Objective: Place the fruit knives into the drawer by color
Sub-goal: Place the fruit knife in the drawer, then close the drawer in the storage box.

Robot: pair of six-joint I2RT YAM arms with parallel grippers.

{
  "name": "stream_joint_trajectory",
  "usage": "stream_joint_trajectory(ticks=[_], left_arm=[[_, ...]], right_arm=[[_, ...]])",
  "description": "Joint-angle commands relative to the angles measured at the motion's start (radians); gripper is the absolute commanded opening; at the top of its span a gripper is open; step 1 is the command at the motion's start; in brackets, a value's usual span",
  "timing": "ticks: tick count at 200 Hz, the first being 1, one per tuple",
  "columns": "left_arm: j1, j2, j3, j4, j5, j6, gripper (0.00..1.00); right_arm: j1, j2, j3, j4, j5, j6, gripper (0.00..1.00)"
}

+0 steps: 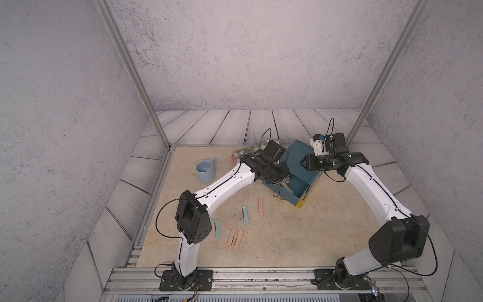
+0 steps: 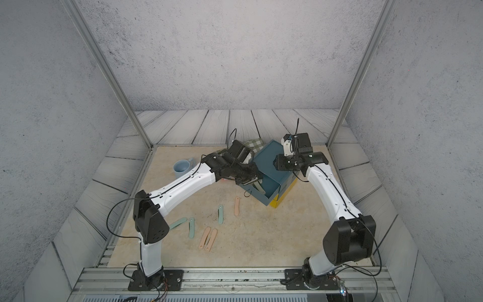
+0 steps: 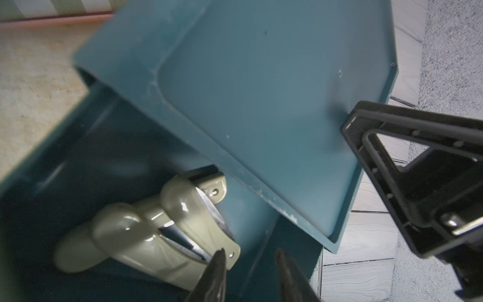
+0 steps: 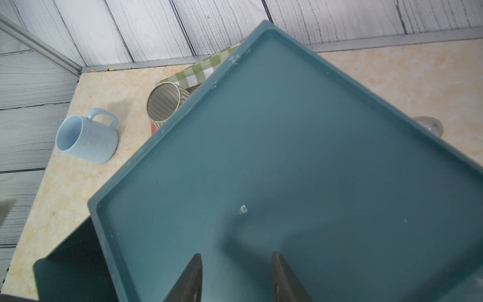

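The left gripper [image 3: 250, 261] has its fingers apart and empty above the open teal-blue upper drawer [image 3: 65, 146]. Three glossy olive-grey folded fruit knives [image 3: 156, 235] lie inside it, just beside one fingertip. The right gripper [image 4: 236, 258], fingers also apart, is over the teal top of the small boxy chest [image 4: 287, 157].

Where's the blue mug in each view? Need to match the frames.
In a top view: blue mug upright on the table, left of the drawer chest.
In a top view: same place, left of the chest.
Left wrist: not in it.
Right wrist: mug beside the chest's corner.
Shared landmark: the chest's teal top, in all four.
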Motion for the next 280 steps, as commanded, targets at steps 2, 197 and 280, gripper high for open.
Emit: stream_joint_trajectory(ticks=[2,197,280], left_arm=[[-0.006,0.016,0.082,-0.036,-0.009,0.044,0.36],[-0.07,-0.422,-0.589,0.204,-0.039,0.132,0.0],[-0.038,-0.267,-0.503,0.268,-0.014,0.152,0.0]], right_arm=[[0.0,0.077,-0.091,-0.274,0.03,0.014,0.44],[-0.001,0.065,-0.093,-0.295,0.025,0.012,0.0],[0.001,0.04,-0.123,-0.285,0.036,0.017,0.0]])
